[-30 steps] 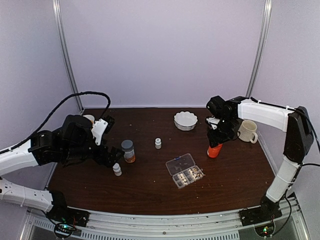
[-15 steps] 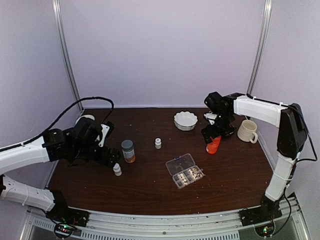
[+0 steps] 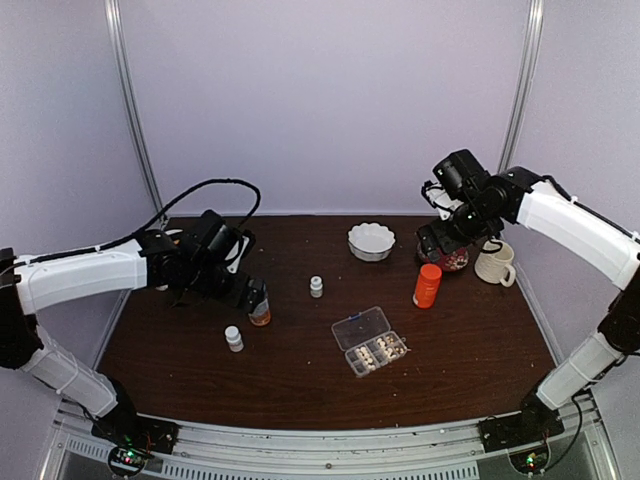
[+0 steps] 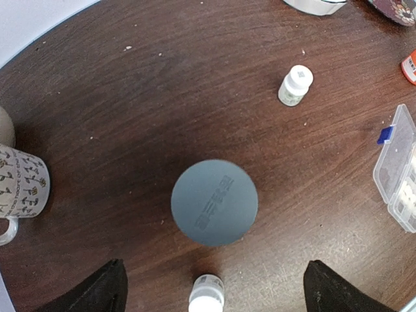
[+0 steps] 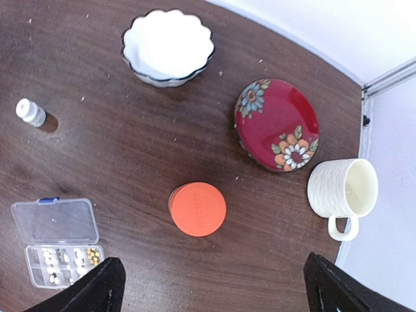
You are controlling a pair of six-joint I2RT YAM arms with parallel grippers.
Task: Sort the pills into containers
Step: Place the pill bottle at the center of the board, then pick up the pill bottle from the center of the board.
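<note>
The clear pill box (image 3: pixel 368 342) lies right of the table's middle with its lid flipped open. Pale pills (image 3: pixel 377 352) fill several of its cells, the containers, and show again in the right wrist view as pills (image 5: pixel 62 257) inside the box (image 5: pixel 57 221). The box's edge (image 4: pixel 398 172) shows in the left wrist view. My left gripper (image 3: pixel 248 293) hangs open above the grey-capped bottle (image 4: pixel 214 201), its fingers (image 4: pixel 97 292) wide apart and holding nothing. My right gripper (image 5: pixel 214 289) is open, raised above and behind the orange bottle (image 5: pixel 197 208), which stands upright and free.
A white scalloped bowl (image 3: pixel 371 241), a red floral dish (image 5: pixel 277 125) and a cream mug (image 3: pixel 495 262) stand at the back right. Two small white bottles (image 3: pixel 316 286) (image 3: pixel 234 338) stand near the grey-capped bottle (image 3: pixel 258 303). A patterned mug (image 4: pixel 19 188) is at the left.
My right gripper opened, let go of the orange bottle and rose up and back. My left arm swung right until its gripper hung over the grey-capped bottle.
</note>
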